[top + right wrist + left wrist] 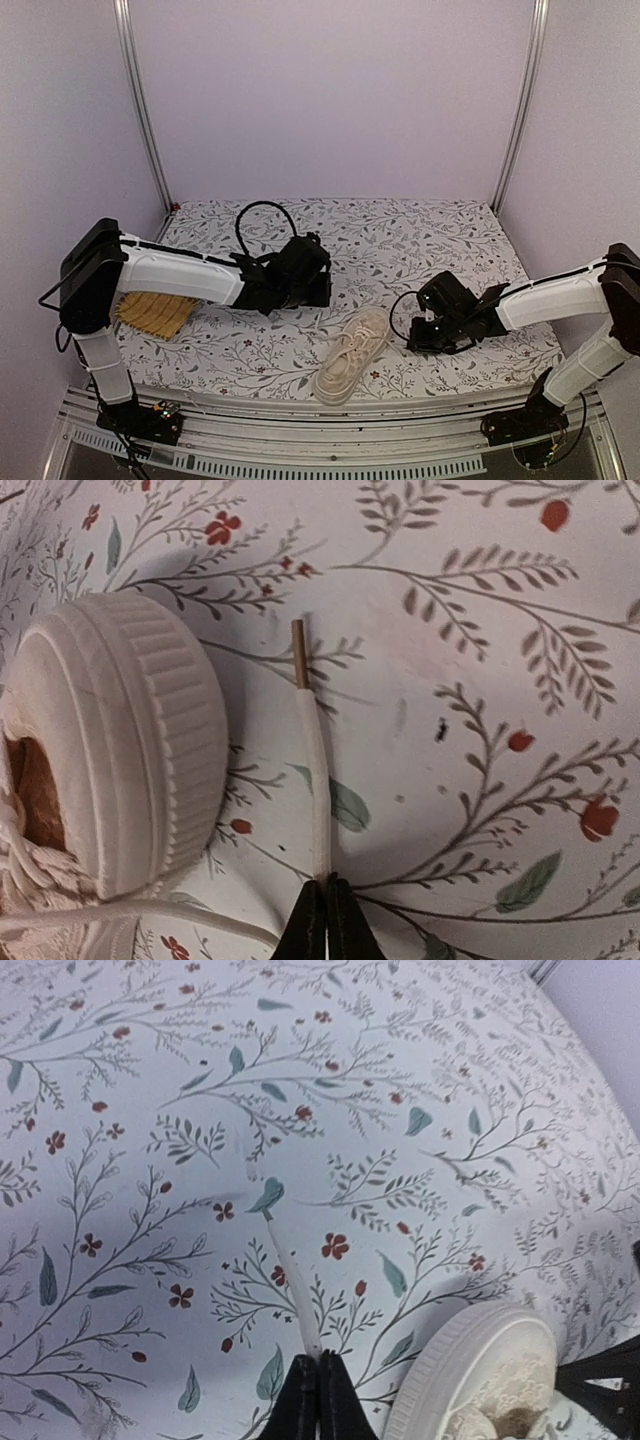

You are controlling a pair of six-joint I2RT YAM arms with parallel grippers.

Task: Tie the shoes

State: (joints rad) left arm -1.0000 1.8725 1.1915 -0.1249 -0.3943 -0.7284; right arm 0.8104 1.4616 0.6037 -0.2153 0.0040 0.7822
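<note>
On the floral desk (440,240), the left arm (180,275) stretches low toward the centre and the right arm (550,300) reaches inward. The sneaker (352,356) lies between them near the front edge. The left claw (320,1400) is clenched on a lace end (295,1290), and the right claw (326,920) on the other lace end (315,770).

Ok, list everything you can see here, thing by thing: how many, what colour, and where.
sneaker: one, cream, near the front edge in the middle, between the two arms
laces: two ends seen, pale, each held in a gripper, one with a brown tip
cloth: one, white with green leaves and red flowers, covering the table
mat: one, yellow, far left, partly under the left arm
posts: two, silver, at the back corners
arms: two, white and black, reaching in from left and right
left gripper: black, shut on a lace end
right gripper: black, shut on the other lace end
</note>
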